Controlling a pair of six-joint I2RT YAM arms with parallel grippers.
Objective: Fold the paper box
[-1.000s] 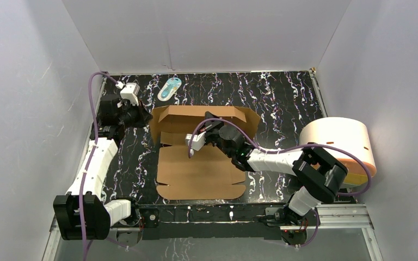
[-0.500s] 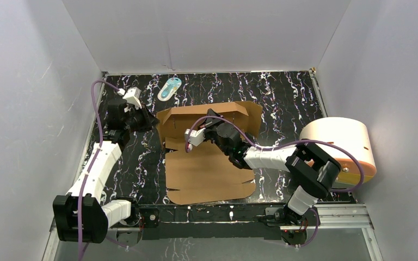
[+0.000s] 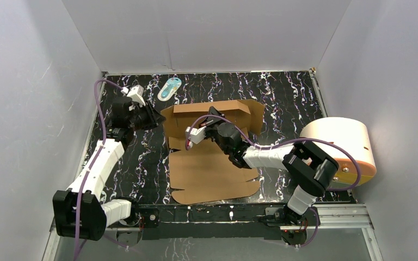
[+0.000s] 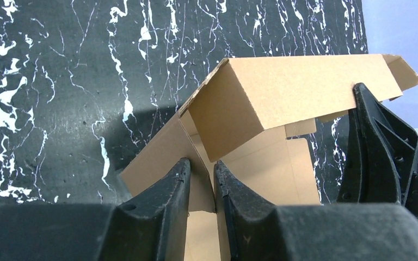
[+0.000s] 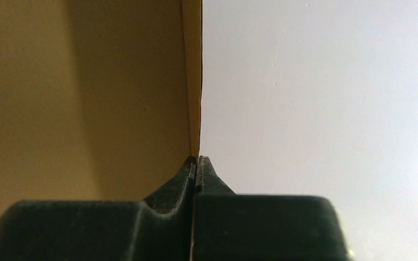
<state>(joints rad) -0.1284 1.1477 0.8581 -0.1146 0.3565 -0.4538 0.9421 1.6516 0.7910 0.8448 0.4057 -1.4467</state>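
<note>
Paper box [image 3: 209, 171] sits mid-table [image 3: 288, 98], long axis near-to-far and slightly skewed. Near panel lies flat; far panel is lifted off the surface. Right gripper [image 5: 196, 160] is pinched tight on the raised panel's thin edge. Left gripper [image 4: 201, 168] is at the box's far-left corner, fingers [image 4: 177, 185] parted by a narrow gap at a side flap's crease. Can't tell if they touch it.

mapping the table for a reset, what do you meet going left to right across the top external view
left pincer → white-and-blue oval item → paper box → cream cylinder
</note>
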